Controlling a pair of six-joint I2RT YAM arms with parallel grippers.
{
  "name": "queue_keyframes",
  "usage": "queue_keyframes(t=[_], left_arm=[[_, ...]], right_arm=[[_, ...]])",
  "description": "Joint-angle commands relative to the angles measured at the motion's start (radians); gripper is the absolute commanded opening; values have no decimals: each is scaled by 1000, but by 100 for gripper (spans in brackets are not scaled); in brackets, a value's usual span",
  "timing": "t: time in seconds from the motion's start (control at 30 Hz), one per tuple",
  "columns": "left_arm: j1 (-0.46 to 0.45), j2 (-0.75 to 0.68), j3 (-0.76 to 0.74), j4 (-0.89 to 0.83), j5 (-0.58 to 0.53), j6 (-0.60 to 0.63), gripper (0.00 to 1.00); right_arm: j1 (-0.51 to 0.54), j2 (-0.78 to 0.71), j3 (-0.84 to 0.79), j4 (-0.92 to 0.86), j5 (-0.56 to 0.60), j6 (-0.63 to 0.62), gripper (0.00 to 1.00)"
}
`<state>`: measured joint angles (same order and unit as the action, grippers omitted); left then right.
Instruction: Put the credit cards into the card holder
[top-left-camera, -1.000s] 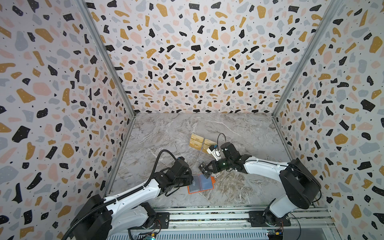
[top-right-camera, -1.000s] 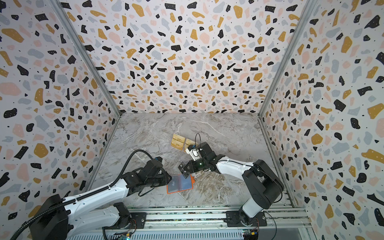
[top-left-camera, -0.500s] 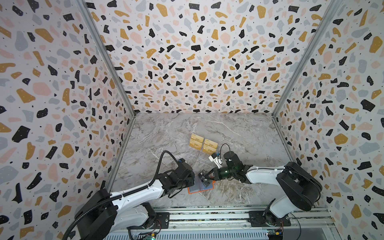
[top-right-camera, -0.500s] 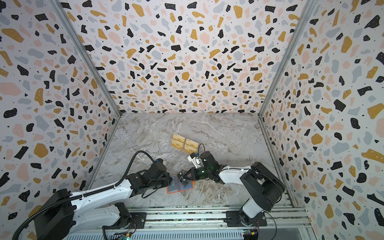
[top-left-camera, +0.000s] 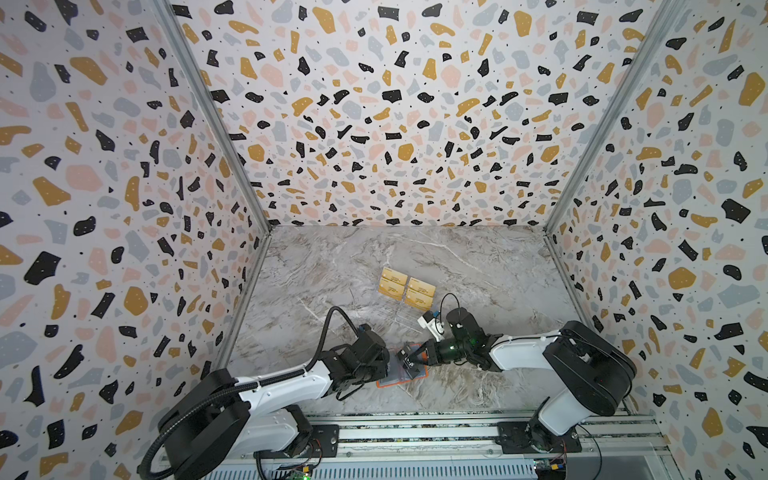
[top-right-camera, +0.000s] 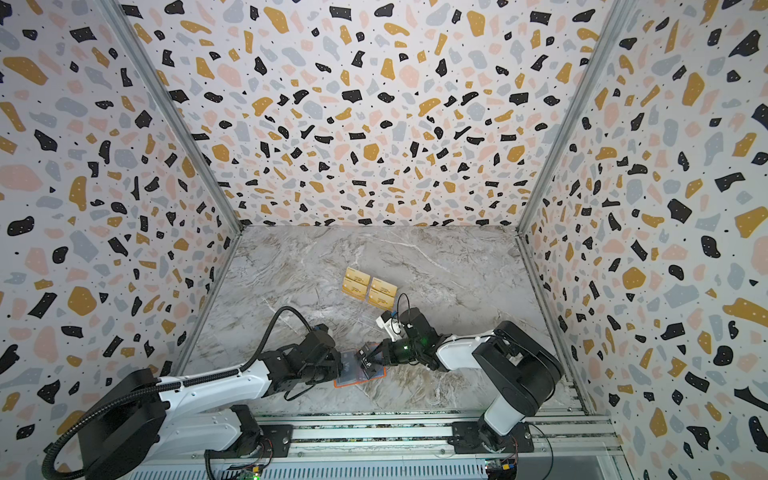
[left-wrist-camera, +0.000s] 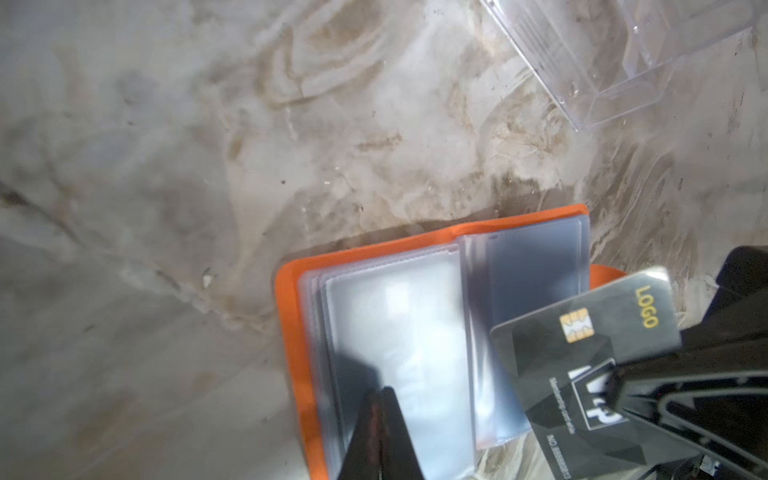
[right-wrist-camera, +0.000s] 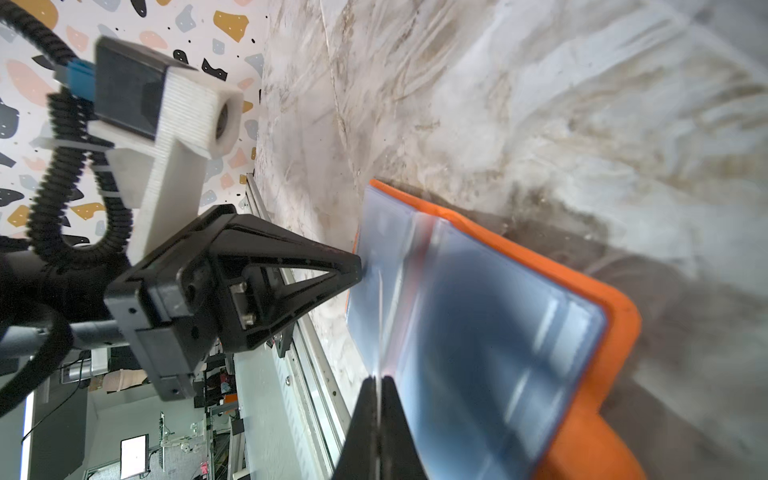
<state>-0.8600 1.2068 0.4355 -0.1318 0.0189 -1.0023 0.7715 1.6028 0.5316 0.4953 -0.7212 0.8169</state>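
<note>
At the counter (top-left-camera: 478, 390) front, card holder (left-wrist-camera: 289, 332) lies open; right hand (top-left-camera: 417, 358) grips black card (left-wrist-camera: 582, 332) over it; left hand (right-wrist-camera: 355, 266), closed, meets a sleeve (left-wrist-camera: 395, 332). Judged insertion stage: next, align card with sleeve mouth.

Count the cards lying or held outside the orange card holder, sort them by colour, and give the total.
Gold cards: 4
Black card: 1, held in the right gripper
Total: 5
</note>
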Motion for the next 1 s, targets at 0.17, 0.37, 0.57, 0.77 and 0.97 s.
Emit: queue_keyframes(t=[0.17, 0.37, 0.57, 0.77, 0.97], left_arm=[[-5, 8, -19, -9, 9, 22, 6], [-5, -1, -24, -4, 10, 19, 6], [-5, -7, -27, -3, 10, 19, 7], [-5, -7, -30, 3, 12, 19, 7], [-6, -8, -34, 6, 16, 19, 7]], right_arm=[[18, 25, 7, 16, 6, 7, 0], [18, 2, -5, 9, 46, 13, 0], [19, -6, 1, -21, 66, 8, 0], [18, 3, 5, -28, 67, 7, 0], [21, 20, 22, -27, 56, 3, 0]])
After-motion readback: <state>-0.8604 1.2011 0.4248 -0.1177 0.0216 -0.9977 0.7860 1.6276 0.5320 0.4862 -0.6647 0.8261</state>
